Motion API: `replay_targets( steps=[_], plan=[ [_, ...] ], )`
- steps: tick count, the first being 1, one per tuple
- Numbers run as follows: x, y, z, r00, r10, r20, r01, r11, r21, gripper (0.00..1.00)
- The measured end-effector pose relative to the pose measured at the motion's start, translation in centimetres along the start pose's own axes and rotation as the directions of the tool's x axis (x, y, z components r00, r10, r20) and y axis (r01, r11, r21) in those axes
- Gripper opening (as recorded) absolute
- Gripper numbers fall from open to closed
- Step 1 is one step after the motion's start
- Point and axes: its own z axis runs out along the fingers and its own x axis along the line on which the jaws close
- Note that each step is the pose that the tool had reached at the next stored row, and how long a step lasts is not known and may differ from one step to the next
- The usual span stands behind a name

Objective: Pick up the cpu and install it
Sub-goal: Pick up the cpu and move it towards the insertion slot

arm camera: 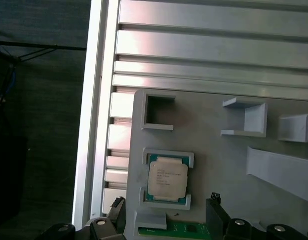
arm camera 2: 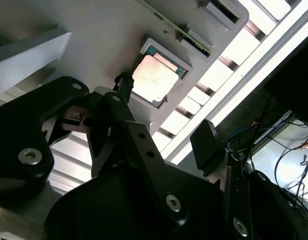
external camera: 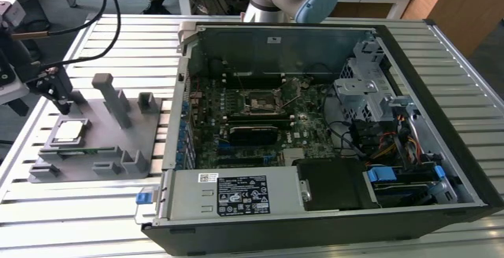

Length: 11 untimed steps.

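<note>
As seen in the exterior view, on the slatted metal table (external camera: 79,222): open computer case (external camera: 284,45) toward the exterior view's right, circuit board (external camera: 236,122) flat inside, black-framed socket (external camera: 262,100) near the board's middle. Just beside the case, toward the exterior view's left: grey holder plate (external camera: 102,122) with upright posts. Above the plate: claw (external camera: 65,101), fingers apart, clamped on nothing. Seated flat in a framed recess of the plate, silver top up, well apart from the socket: chip (external camera: 69,130). In the first wrist view, chip (arm camera: 167,178) between the two fingertips (arm camera: 117,207), gap wider than the chip. Just beside the recess: green memory stick (arm camera: 178,231).
</note>
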Motion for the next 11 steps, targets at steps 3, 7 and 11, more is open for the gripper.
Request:
replay_targets(
  steps=[3, 7, 11],
  plan=[
    [0.0, 0.0, 0.15, 1.0, 0.0, -0.0001, 0.0, 1.0, 0.0, 0.73],
    [0.0, -0.01, 0.25, 1.0, 0.0, -0.0001, 0.0, 1.0, 0.0, 0.73],
    [-0.01, -0.01, 0.32, 1.0, 0.003, 0.0, -0.003, 1.0, 0.0, 0.73]
  ],
)
